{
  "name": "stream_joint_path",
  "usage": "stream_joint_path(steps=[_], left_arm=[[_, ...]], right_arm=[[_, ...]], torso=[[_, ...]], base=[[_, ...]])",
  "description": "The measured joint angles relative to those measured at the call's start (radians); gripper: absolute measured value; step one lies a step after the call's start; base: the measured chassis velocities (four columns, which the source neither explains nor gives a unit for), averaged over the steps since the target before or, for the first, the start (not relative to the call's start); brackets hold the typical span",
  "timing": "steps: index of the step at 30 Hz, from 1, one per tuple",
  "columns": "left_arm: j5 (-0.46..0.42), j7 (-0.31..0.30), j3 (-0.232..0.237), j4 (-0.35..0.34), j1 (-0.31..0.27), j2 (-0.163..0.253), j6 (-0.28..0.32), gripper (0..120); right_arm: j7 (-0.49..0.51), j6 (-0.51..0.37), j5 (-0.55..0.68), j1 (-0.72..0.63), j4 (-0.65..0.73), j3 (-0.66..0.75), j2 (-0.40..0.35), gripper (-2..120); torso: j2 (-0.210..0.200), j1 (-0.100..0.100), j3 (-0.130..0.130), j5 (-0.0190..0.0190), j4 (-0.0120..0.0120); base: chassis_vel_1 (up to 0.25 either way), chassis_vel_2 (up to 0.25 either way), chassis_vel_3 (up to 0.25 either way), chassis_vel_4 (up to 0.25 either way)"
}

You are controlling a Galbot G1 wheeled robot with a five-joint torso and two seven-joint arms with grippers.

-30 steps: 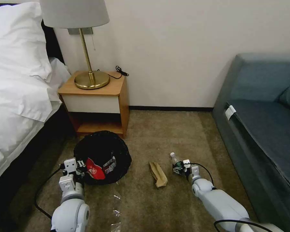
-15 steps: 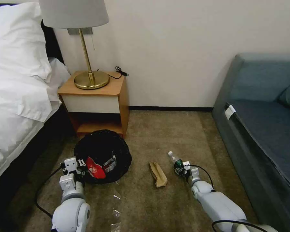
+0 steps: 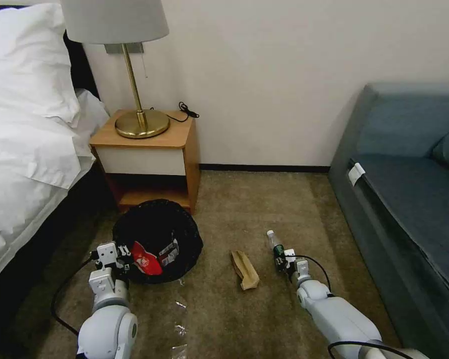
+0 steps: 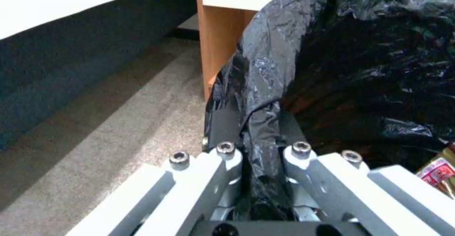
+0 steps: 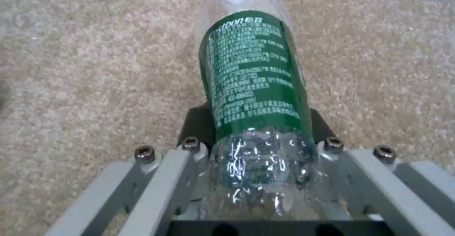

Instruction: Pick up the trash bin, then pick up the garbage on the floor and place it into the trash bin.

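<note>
Since the earlier frame, the bottle (image 3: pixel 274 243) has been clamped in the right gripper (image 3: pixel 283 261). The left gripper (image 3: pixel 126 259) pinches the trash bin (image 3: pixel 157 229) rim; the red packet (image 3: pixel 145 259) lies inside.

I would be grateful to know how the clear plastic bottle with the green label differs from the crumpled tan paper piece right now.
The clear plastic bottle with the green label is clamped in the right gripper; the crumpled tan paper piece lies loose on the carpet. The bottle is transparent and rounded; the paper is opaque and flattish. Both are outside the black-lined trash bin, whose rim the left gripper pinches.
</note>
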Motion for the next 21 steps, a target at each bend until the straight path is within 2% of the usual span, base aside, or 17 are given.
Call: stream_joint_path(steps=[9,12,13,14,15,17,18,20,21], left_arm=[[-0.001,-0.001,0.001,0.012,-0.004,-0.002,0.001,4],[0.001,-0.001,0.005,0.027,-0.011,-0.006,0.001,4],[0.001,-0.001,0.005,0.027,-0.011,-0.006,0.001,4],[0.003,-0.001,0.008,0.033,-0.016,-0.010,0.001,4],[0.003,-0.001,0.008,0.033,-0.016,-0.010,0.001,4],[0.005,-0.002,0.012,0.040,-0.023,-0.013,0.001,4],[0.005,-0.002,0.012,0.040,-0.023,-0.013,0.001,4],[0.005,-0.001,0.017,0.047,-0.027,-0.013,0.001,4],[0.005,-0.001,0.017,0.047,-0.027,-0.013,0.001,4]], right_arm=[[0.022,0.034,-0.010,-0.005,0.061,0.036,-0.004,26],[0.053,0.086,-0.024,-0.017,0.180,0.065,-0.010,26],[0.053,0.086,-0.024,-0.017,0.180,0.065,-0.010,26],[0.074,0.093,-0.025,-0.030,0.258,0.068,-0.017,26],[0.074,0.093,-0.025,-0.030,0.258,0.068,-0.017,26],[0.105,0.094,-0.027,-0.055,0.381,0.063,-0.032,26],[0.105,0.094,-0.027,-0.055,0.381,0.063,-0.032,26],[0.136,0.092,-0.032,-0.078,0.517,0.042,-0.045,26],[0.136,0.092,-0.032,-0.078,0.517,0.042,-0.045,26]], torso=[[0.000,0.000,0.000,0.0000,0.0000],[0.000,0.000,0.000,-0.0001,-0.0001],[0.000,0.000,0.000,-0.0001,-0.0001],[0.000,0.000,0.000,-0.0001,0.0003],[0.000,0.000,0.000,-0.0001,0.0003],[0.000,0.000,0.000,0.0000,-0.0001],[0.000,0.000,0.000,0.0000,-0.0001],[0.000,0.000,0.000,-0.0004,-0.0001],[0.000,0.000,0.000,-0.0004,-0.0001]], base=[[0.000,0.000,0.000,0.000],[0.000,0.000,0.000,0.000],[0.000,0.000,0.000,0.000],[0.000,0.000,0.000,0.000],[0.000,0.000,0.000,0.000],[0.000,0.000,0.000,0.000],[0.000,0.000,0.000,0.000],[0.000,0.000,0.000,0.000],[0.000,0.000,0.000,0.000]])
